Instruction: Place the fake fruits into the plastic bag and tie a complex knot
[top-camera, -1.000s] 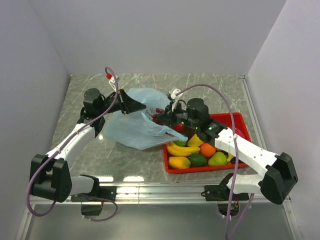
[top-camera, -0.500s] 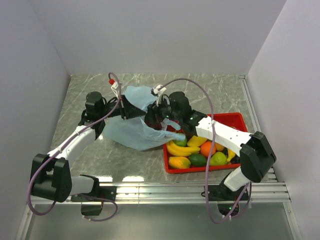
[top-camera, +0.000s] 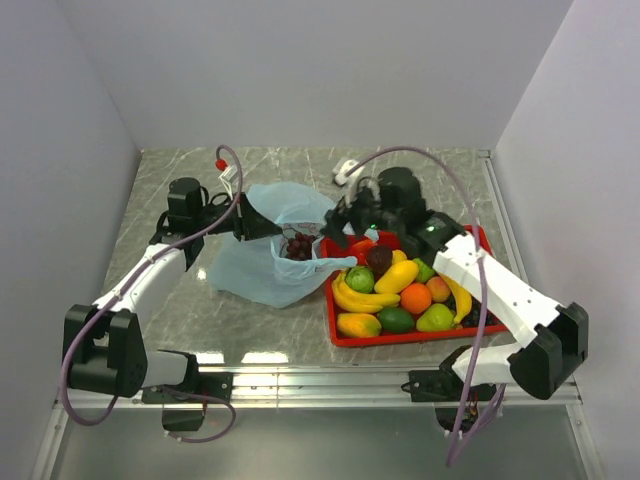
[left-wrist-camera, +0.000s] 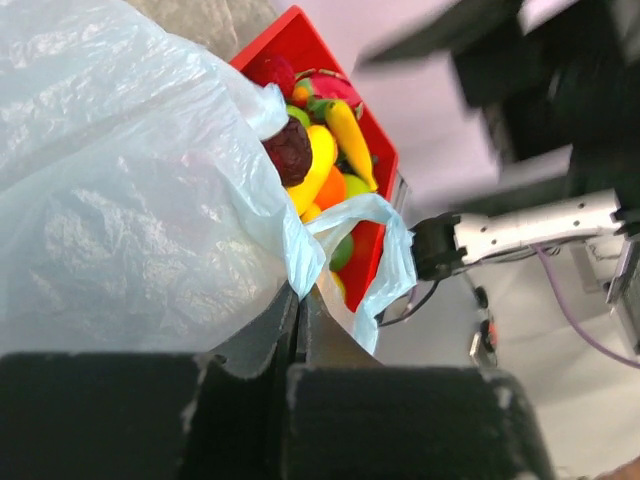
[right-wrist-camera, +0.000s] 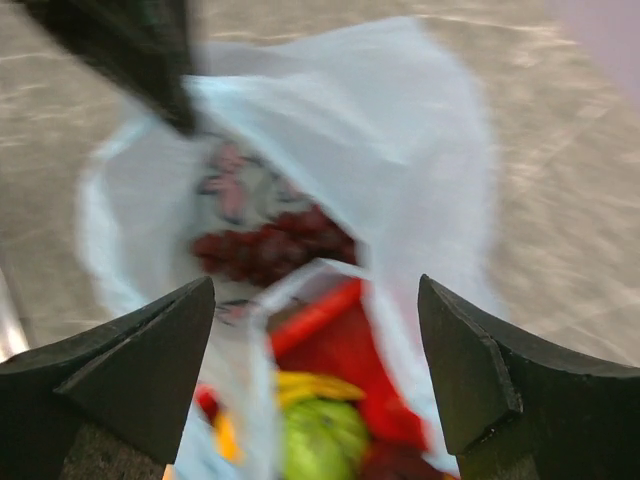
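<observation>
Access from above into the plastic bag lies through its gaping mouth, bounded at the far-left rim by the pinching left gripper and on the right by the spread-jawed right gripper. The red tray, crowded with fake fruits, touches the bag's right side, and bare table lies in front.

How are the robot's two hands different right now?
The left gripper is pinched shut on the rim of the plastic bag, while the right gripper is wide open and holds nothing. The left gripper is at the left side of the bag's mouth. The right gripper hovers on the other side, over a corner of the red tray. Both are black, have two fingers and point toward the bag.
</observation>
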